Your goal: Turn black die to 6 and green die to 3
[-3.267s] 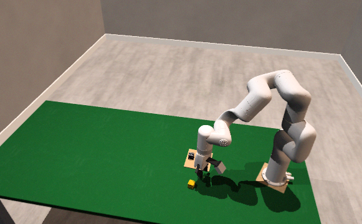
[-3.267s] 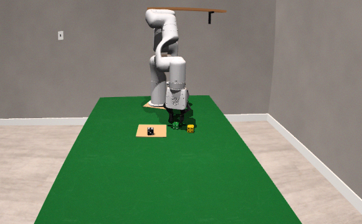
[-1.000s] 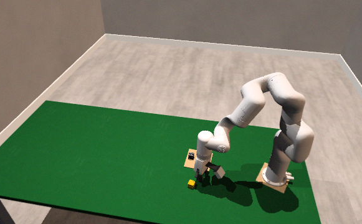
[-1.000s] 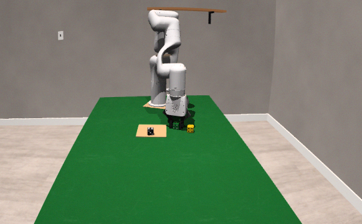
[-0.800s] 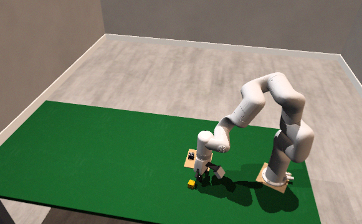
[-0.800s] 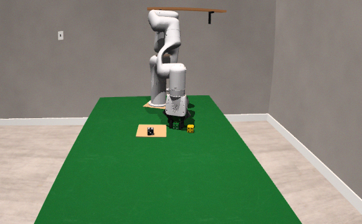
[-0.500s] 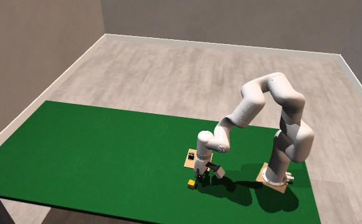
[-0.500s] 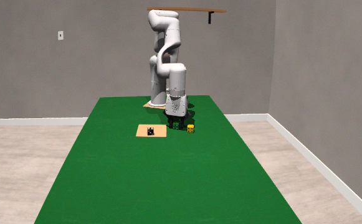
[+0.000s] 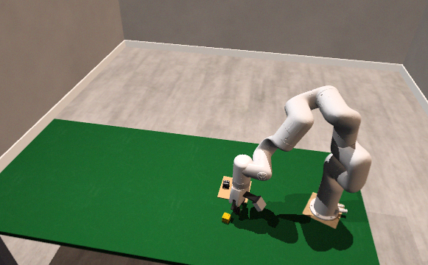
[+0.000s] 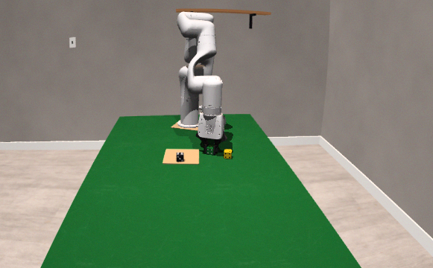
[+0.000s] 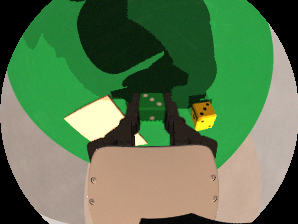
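Note:
My gripper (image 11: 151, 100) stands low over the green table just off the tan mat (image 10: 180, 151), with its fingers shut on the green die (image 11: 152, 107), which shows three white pips on the face toward the wrist camera. It also shows in the exterior view (image 10: 210, 150) between the dark fingers, and the fingers show in the top view (image 9: 236, 207). The black die (image 9: 226, 184) lies on the mat, also seen in the exterior view (image 10: 179, 157). The yellow die (image 9: 226, 218) lies on the table right beside the gripper, off the mat, and shows in the exterior view (image 10: 228, 153) and the wrist view (image 11: 204, 115).
The arm's base (image 9: 324, 213) stands on a tan plate at the table's end behind the gripper. The table's near edge (image 9: 236, 258) lies far from the yellow die in the exterior view. A wall shelf (image 10: 223, 12) hangs high behind the arm.

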Available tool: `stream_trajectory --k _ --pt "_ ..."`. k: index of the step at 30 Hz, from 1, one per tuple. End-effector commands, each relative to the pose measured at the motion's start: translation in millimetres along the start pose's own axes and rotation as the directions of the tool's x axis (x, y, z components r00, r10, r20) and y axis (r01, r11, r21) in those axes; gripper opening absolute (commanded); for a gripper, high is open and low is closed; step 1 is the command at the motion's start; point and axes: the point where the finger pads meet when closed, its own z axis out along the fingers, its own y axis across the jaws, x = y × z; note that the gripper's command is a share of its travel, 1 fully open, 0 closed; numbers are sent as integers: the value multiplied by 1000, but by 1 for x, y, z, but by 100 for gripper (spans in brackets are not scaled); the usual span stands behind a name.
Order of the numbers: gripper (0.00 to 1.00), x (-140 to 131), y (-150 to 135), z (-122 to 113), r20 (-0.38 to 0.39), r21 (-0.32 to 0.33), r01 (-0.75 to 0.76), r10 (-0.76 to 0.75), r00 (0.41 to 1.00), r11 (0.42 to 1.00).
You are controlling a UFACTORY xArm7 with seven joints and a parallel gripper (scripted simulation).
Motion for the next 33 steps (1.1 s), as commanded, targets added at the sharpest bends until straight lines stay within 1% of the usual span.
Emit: stream_trajectory --k 1,24,28,33 --pt "27 -1 1 -1 3 -2 0 0 1000 1000" --pt "27 -1 1 -3 3 -2 0 0 1000 1000" --pt "27 -1 1 -16 3 -2 0 0 1000 1000" --pt "27 -1 1 -51 3 -2 0 0 1000 1000"
